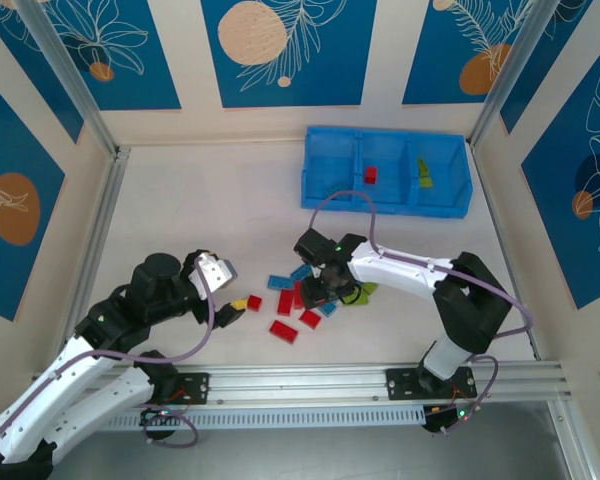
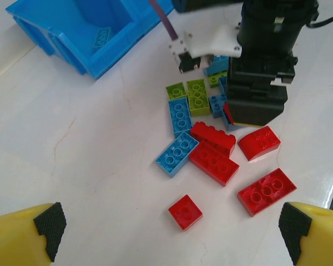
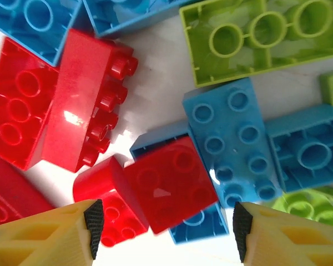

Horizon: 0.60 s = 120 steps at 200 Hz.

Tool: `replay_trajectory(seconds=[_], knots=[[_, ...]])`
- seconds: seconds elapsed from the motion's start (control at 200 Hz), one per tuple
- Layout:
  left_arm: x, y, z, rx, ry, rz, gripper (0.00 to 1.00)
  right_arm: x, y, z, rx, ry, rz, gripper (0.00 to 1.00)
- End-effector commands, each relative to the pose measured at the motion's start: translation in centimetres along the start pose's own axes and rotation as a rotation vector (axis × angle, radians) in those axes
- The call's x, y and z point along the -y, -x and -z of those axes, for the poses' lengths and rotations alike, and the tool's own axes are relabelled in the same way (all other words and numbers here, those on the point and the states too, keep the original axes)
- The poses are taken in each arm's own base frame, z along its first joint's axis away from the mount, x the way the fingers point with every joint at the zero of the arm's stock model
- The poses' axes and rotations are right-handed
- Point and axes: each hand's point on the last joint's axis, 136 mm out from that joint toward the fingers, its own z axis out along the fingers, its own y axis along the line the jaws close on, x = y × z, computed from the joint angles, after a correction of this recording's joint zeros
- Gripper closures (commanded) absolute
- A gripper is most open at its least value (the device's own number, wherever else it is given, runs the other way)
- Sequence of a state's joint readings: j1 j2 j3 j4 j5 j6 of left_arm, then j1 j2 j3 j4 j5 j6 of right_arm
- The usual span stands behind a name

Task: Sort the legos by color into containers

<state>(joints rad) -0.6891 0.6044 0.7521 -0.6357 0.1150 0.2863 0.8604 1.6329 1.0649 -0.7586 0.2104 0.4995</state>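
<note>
Seems to be the pick-up step, with sorting barely begun: just one red brick (image 1: 370,175) in the middle compartment of the blue tray (image 1: 315,195) at the far side of the table (image 1: 210,200), one blue brick in the left compartment and some green bricks (image 1: 424,178) in the right compartment, against a whole heap of bricks (image 1: 300,298) lying loose near the arm bases, well apart from the tray. Down over that heap with the right gripper (image 3: 166,228), jaws open and gripping nothing, yellow fingers (image 3: 44,241) astride a square red brick (image 3: 169,188) lying tilted on a blue brick (image 3: 202,224). Next, probably: close on that red square, lift straight up, carry to the middle compartment. Calls for care, being a tight spot: a curved red piece (image 3: 100,188) just beside one pad and a long blue brick (image 3: 233,144) just beside the square on the other side, both liable to be pinched or dragged along. Elsewhere, hovering beside the heap with the left gripper (image 2: 171,233), jaws wide open and empty, a lone small red brick (image 2: 185,211) just ahead of the gap; near the right gripper's black body, so some risk of a bump if both reach in together. Nothing seen between heap and tray to block the carry.
</note>
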Motion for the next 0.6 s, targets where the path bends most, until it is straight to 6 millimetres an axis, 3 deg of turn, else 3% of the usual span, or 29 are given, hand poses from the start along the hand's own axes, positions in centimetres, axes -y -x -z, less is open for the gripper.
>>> replay_trajectory(seconds=[0.0,0.24,0.595], knots=[[-0.24,-0.21,0.04,-0.006,0.008,0.030,0.00,-0.37,0.87,-0.26,0.014,-0.009,0.040,0.36],[-0.31,-0.21,-0.07,-0.009,0.006,0.033,0.00,-0.91,1.09,-0.76,0.023,0.021,0.036,0.49],[-0.32,-0.17,-0.01,-0.006,0.006,0.037,0.00,-1.27,0.74,-1.08,0.001,0.046,0.029,0.60]])
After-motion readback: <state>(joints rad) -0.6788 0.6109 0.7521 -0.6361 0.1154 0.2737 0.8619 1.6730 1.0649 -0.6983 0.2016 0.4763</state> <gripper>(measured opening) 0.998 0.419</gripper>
